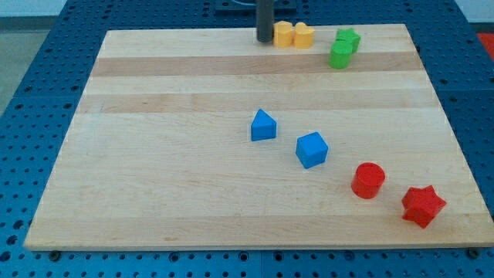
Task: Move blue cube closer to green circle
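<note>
The blue cube (312, 150) lies right of the board's middle. The green circle (340, 55) lies near the view's top right, touching a green star (348, 38) just above it. My tip (265, 40) is at the view's top centre, right beside the left side of a yellow block (284, 35). It is far above the blue cube and left of the green circle.
A second yellow block (303, 35) touches the first on its right. A blue triangular block (263, 125) lies up-left of the blue cube. A red cylinder (368, 180) and a red star (423, 205) lie at the lower right. The wooden board (154, 154) sits on a blue perforated table.
</note>
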